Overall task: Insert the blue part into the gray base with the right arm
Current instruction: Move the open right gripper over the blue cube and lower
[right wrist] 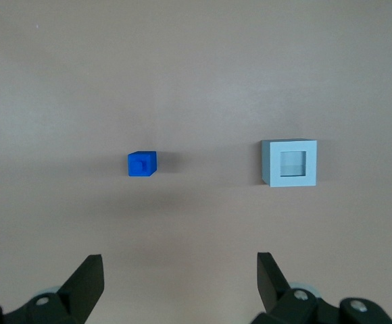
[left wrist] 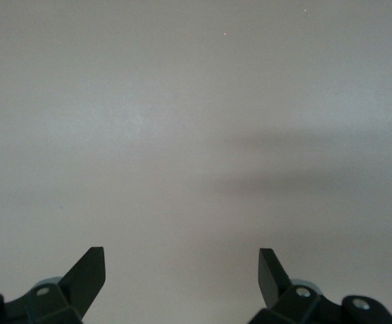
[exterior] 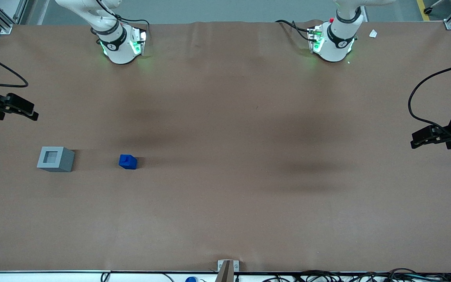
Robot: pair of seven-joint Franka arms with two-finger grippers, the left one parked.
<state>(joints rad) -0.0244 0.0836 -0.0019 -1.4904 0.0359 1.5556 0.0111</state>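
Starting layout for the insertion. The blue block (exterior: 127,161) and the gray cube (exterior: 55,159) rest on the brown table (exterior: 225,219), about equally near the front camera and apart from each other, the cube closer to the working arm's end. The cube's square socket faces up and is vacant. Farther from the camera and high above the table hangs the right arm's gripper (exterior: 24,109); the wrist view shows the gripper (right wrist: 179,266) with fingers spread wide and holding nothing, and both the block (right wrist: 142,163) and the cube (right wrist: 289,163) lie below it. The step in hand appears to be the approach to the block. Advice: descend centered over the block, fingers straddling two flat sides, and grip square so the block stays upright and can later be lined up with the socket.
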